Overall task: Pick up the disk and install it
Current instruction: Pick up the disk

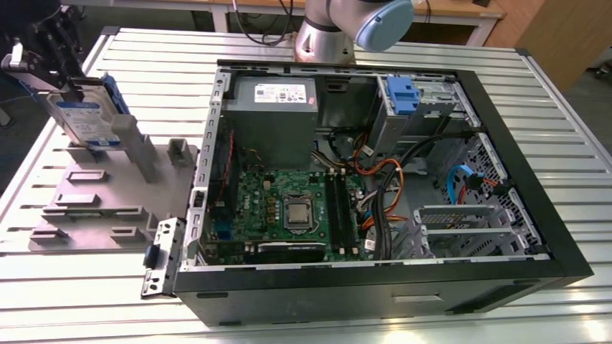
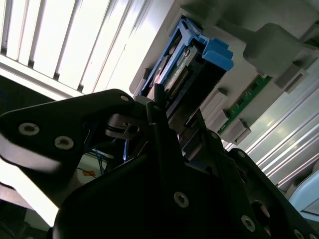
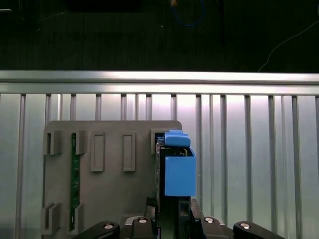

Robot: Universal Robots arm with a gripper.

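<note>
Silver-grey with a blue-and-white label, the disk (image 1: 82, 118) stands on edge at the far left of the exterior view, over the back of a grey fixture plate (image 1: 91, 197) that lies on the slatted metal worktop (image 1: 535, 100). Its long axis runs close to upright, leaning a little. The labelled face is turned toward the camera, and a blue side rail (image 1: 112, 100) runs along the edge that faces the exterior view's right. The black pincer (image 1: 65, 75) comes down on the disk's upper end. In the first wrist view its fingers (image 3: 192, 211) sit tight against both flat faces of the disk (image 3: 179, 174), which is seen end-on there with the blue rail uppermost, so the pincer is closed around the disk. I cannot tell whether the lower edge rests in its slot or hangs just above it. In the second wrist view the dark fingers (image 2: 157, 107) flank the same blue-railed disk (image 2: 174, 74). A green circuit strip (image 3: 75, 184) stands in another slot of the plate (image 3: 109, 149), well apart from the disk. Just right of the plate in the exterior view lies an open black computer case (image 1: 507, 179). Inside it are a grey power-supply box (image 1: 272, 107) toward the back, a green motherboard (image 1: 287, 208) in front of that, and a grey drive cage (image 1: 435, 100) with a blue plastic tab (image 1: 402, 93) in the back right corner. The arm's base (image 1: 330, 32) rises behind the case.
</note>
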